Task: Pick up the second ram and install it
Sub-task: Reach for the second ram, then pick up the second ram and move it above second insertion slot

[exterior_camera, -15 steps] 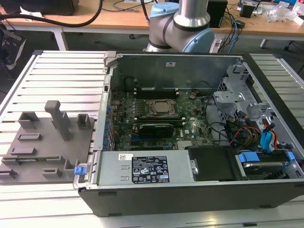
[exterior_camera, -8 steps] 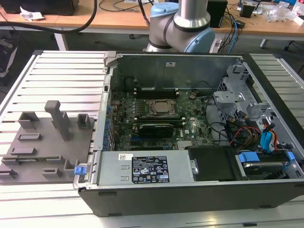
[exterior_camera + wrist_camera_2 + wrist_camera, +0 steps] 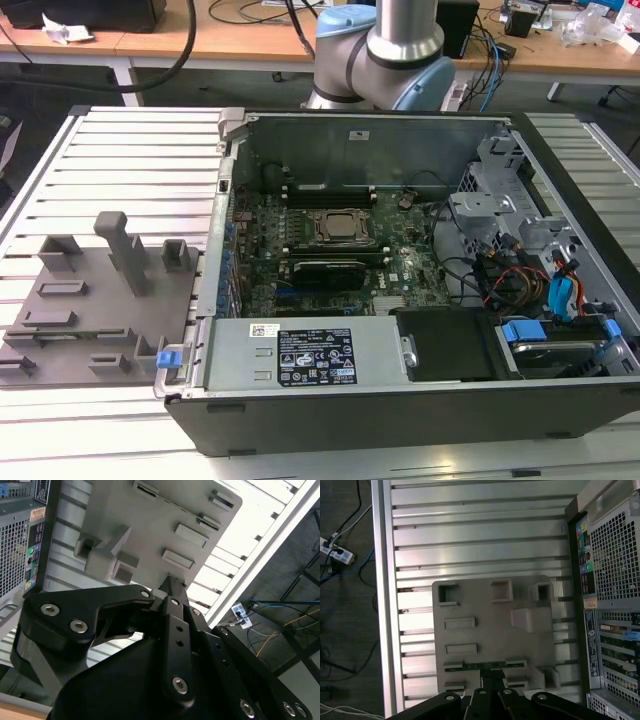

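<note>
Second ram [image 3: 468, 665], a thin dark green stick, standing on edge in a long slot of the gray fixture plate [image 3: 490, 635], seen in the first wrist view. Gripper [image 3: 492, 676] well above the plate, black fingertips lined up with the middle of that slot. Jaws drawn fully together, nothing between them, in both wrist views [image 3: 171, 582]. Other holders and slots across the plate. Plate lying on a ribbed aluminium table [image 3: 130, 160], just beside the open computer case [image 3: 400, 420], toward the exterior view's left. Inside the case, a silver-topped processor [image 3: 338, 226] on the motherboard. Robot arm [image 3: 405, 40] base behind the case.
</note>
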Tool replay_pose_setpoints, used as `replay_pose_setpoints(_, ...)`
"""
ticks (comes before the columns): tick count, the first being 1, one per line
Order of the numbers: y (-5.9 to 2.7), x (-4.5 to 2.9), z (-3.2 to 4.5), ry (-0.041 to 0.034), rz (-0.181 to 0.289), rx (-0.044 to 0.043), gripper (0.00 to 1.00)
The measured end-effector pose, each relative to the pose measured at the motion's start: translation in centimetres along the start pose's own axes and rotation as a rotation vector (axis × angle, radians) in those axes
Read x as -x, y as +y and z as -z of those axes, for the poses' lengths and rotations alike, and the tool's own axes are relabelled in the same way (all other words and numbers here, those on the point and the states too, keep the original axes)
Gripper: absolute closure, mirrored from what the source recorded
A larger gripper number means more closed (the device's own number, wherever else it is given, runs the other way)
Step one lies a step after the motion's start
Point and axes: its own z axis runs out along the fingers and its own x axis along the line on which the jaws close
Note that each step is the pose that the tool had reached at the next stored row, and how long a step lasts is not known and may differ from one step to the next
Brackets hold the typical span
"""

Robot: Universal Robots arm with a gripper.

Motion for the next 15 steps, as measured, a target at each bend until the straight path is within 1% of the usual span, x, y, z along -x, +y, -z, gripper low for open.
replay_pose_setpoints(1, -0.14, 0.00, 0.00, 0.0000, 0.000, 0.0000, 0.89)
replay_pose_setpoints(15, -0.17, 0.01, 0.01, 0.0000, 0.001, -0.0001, 0.89)
